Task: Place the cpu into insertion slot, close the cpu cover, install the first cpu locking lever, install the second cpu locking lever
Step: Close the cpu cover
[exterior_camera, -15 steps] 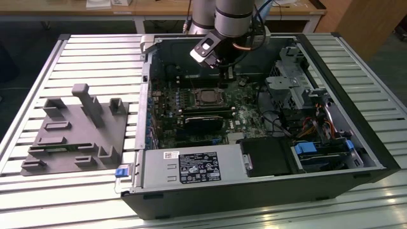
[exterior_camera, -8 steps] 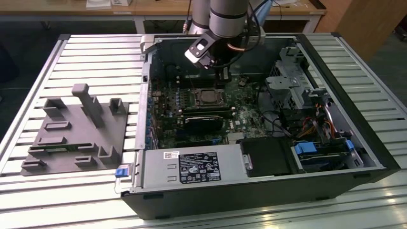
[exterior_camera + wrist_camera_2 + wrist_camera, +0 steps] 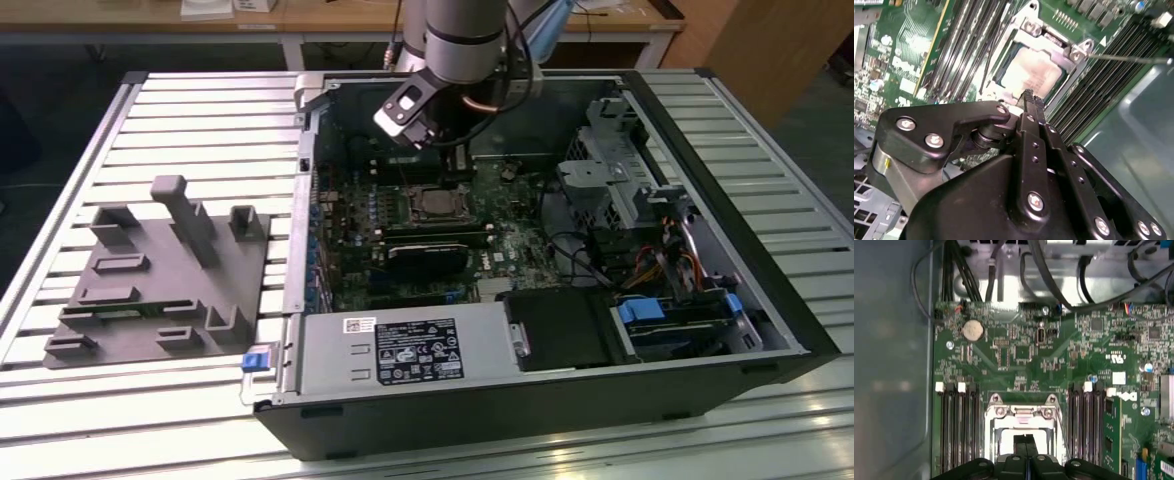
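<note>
The cpu (image 3: 1026,75) lies flat in the insertion slot (image 3: 434,206) on the green motherboard, its silvery top bright in both wrist views. The cpu cover (image 3: 1054,44) is down over it, a grey metal frame (image 3: 1021,412) around the chip. A thin metal locking lever (image 3: 1129,58) sticks out sideways from the socket corner; another wire lever (image 3: 1060,422) runs along the socket's side. My gripper (image 3: 1030,95) hangs just above the socket's edge, black fingers (image 3: 1020,442) pressed together with nothing between them. In the exterior view the gripper (image 3: 458,172) is inside the case, behind the socket.
Rows of black memory slots (image 3: 956,430) flank the socket on both sides. A dark upright circuit board stands in front of it, with a power supply (image 3: 400,352) nearer still. Drive cage and cables (image 3: 627,175) fill the exterior view's right. A grey fixture (image 3: 147,270) stands on the table.
</note>
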You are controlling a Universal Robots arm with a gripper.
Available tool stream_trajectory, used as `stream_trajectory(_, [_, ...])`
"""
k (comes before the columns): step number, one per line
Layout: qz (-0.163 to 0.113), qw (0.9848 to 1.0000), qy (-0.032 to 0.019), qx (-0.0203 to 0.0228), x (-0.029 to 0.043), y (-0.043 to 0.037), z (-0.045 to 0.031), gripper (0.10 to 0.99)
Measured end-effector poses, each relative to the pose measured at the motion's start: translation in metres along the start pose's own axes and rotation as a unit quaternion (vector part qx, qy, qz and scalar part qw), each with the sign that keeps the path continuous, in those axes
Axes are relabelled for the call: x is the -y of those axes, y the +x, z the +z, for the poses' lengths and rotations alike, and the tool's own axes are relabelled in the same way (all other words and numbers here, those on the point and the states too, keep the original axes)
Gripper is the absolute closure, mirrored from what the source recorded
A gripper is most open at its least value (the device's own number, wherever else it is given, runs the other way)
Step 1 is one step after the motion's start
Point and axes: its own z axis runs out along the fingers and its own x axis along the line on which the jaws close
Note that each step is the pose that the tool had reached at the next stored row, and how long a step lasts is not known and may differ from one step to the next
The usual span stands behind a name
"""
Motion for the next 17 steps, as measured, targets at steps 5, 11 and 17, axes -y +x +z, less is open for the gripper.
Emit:
stream_trajectory(5, [0.000,1.0000,0.0000,0.0002,0.0059,-0.0004,0.0019,0.980])
stream_trajectory(11, [-0.016,0.9999,0.0002,-0.0002,0.0060,-0.0004,0.0020,0.980])
stream_trajectory(17, [-0.070,0.9975,0.0010,-0.0014,0.0060,-0.0004,0.0021,0.980])
